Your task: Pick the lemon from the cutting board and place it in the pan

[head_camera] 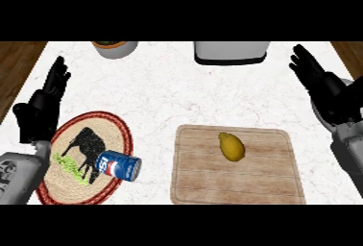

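A yellow lemon [231, 146] is lying on the wooden cutting board [212, 185], toward the board's far edge and slightly right of its middle. The board is sitting at the counter's [170, 91] near edge, right of center. The right hand [327, 91] is resting by the counter's right edge, fingers straight and spread, holding nothing. The left hand [42, 103] is showing at the left edge, fingers likewise straight and holding nothing. A blue soda can [119, 165] is lying tipped on a round woven mat [74, 158] near the left corner.
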You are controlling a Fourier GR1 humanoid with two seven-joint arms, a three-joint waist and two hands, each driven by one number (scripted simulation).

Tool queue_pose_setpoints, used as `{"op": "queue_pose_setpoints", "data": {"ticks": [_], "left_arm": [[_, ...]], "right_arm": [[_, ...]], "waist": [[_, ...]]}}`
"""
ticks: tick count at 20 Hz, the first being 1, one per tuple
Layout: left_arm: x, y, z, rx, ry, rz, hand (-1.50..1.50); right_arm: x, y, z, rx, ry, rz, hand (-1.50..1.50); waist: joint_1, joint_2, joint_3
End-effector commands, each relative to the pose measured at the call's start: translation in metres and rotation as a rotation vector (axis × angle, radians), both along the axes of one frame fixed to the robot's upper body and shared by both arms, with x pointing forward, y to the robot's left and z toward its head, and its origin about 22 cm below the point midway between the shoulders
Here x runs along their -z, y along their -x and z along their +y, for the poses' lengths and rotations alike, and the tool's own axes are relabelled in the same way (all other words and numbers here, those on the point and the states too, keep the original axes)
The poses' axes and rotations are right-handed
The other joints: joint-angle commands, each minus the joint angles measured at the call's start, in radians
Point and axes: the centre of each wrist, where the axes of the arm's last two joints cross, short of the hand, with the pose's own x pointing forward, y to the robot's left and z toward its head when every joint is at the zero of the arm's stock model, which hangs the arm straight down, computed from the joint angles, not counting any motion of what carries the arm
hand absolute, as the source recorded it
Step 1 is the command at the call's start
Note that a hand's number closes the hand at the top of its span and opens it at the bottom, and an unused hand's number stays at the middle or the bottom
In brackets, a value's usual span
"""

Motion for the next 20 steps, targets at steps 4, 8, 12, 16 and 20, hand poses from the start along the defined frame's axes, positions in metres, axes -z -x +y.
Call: {"op": "queue_pose_setpoints", "data": {"ticks": [4, 8, 12, 16, 20], "left_arm": [[0.000, -0.002, -0.020, 0.046, 0.171, 0.056, 0.00], [0.030, 0.018, -0.035, 0.069, 0.327, 0.164, 0.00], [0.035, 0.024, -0.017, 0.045, 0.319, 0.177, 0.00], [0.023, 0.020, -0.021, 0.039, 0.329, 0.167, 0.00], [0.022, 0.019, -0.035, 0.074, 0.326, 0.168, 0.00]], "right_arm": [[-0.019, -0.012, 0.064, -0.512, -0.277, -0.136, 1.50], [-0.020, -0.016, 0.027, -0.643, -0.026, -0.184, 1.50], [-0.002, 0.007, -0.041, -0.706, 0.054, -0.335, -1.50], [-0.005, -0.003, -0.086, -0.663, 0.199, -0.394, -1.50], [-0.022, -0.030, -0.077, -0.739, 0.340, -0.477, -1.50]], "waist": [[0.071, 0.013, -0.018], [0.057, 0.011, -0.021], [0.029, 0.011, -0.019], [0.037, 0.010, -0.020], [0.060, 0.017, -0.020]]}}
